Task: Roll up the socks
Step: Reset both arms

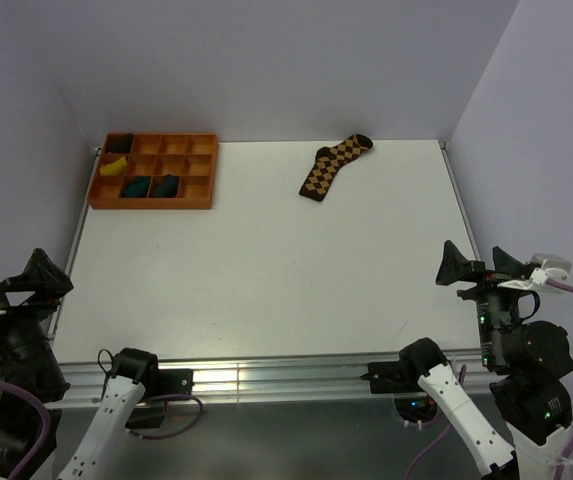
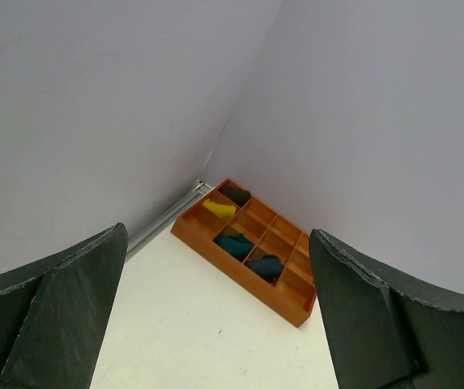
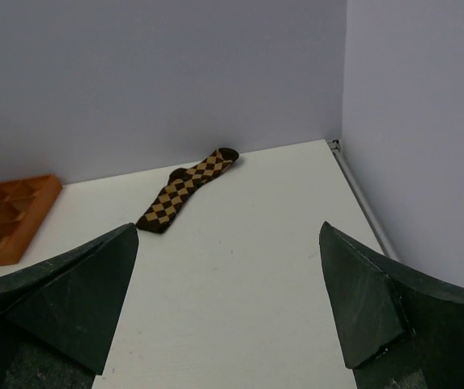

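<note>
A teal bundle [image 1: 136, 186] and a darker teal bundle [image 1: 166, 185] sit rolled in neighbouring compartments in the near row of the orange tray [image 1: 202, 203], at the table's far left. A brown-and-tan checked sock [image 1: 334, 165] lies flat and unrolled, slightly bent, by the far edge, well apart from them.

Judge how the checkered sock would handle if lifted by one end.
The checkered sock lies flat and bent, so it would probably droop limply. It looks thin knit, likely light. On the smooth table it may slide when pushed.
</note>
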Action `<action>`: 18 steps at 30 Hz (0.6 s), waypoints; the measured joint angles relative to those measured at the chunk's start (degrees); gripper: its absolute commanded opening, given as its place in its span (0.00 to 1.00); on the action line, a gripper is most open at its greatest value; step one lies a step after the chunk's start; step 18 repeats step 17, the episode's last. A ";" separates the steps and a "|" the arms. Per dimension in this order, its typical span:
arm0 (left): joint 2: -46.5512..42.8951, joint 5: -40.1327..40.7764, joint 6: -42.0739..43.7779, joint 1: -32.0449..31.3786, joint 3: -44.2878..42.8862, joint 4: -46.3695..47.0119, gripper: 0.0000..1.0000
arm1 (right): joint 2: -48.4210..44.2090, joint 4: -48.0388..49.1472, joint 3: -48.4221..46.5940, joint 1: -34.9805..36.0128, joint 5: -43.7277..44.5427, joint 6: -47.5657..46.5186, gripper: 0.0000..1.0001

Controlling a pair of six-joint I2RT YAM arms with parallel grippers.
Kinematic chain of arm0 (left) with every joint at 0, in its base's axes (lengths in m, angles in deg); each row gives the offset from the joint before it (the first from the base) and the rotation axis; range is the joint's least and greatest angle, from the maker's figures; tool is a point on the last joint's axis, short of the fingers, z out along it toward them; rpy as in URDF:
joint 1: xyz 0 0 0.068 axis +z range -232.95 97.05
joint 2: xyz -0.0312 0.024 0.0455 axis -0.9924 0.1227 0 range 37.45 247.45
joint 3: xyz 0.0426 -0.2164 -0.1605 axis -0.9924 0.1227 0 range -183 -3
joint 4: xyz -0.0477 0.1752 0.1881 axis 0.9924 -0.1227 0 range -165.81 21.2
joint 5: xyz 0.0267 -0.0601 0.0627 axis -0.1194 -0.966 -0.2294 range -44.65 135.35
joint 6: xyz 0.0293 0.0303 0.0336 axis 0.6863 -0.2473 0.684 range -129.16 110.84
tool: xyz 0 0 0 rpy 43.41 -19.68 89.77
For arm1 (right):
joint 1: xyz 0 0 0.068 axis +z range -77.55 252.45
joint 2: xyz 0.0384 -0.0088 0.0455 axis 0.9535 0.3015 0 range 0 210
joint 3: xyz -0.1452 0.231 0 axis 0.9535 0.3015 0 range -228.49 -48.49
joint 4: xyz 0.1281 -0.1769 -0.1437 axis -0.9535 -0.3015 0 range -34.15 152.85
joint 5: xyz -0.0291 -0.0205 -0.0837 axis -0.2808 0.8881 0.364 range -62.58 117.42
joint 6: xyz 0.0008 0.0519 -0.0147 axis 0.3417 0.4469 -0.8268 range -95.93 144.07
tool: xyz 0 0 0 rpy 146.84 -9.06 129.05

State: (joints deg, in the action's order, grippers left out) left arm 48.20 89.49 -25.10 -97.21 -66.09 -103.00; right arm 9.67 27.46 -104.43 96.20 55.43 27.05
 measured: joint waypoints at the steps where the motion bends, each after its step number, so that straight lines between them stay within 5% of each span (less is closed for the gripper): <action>1: -0.07 0.39 -0.02 -0.24 0.13 -0.48 0.99 | 0.00 0.02 0.02 0.00 -0.02 -0.28 1.00; 18: -0.11 2.71 -0.46 -1.75 2.89 -1.20 1.00 | -0.59 2.86 1.66 0.00 -1.09 -2.97 1.00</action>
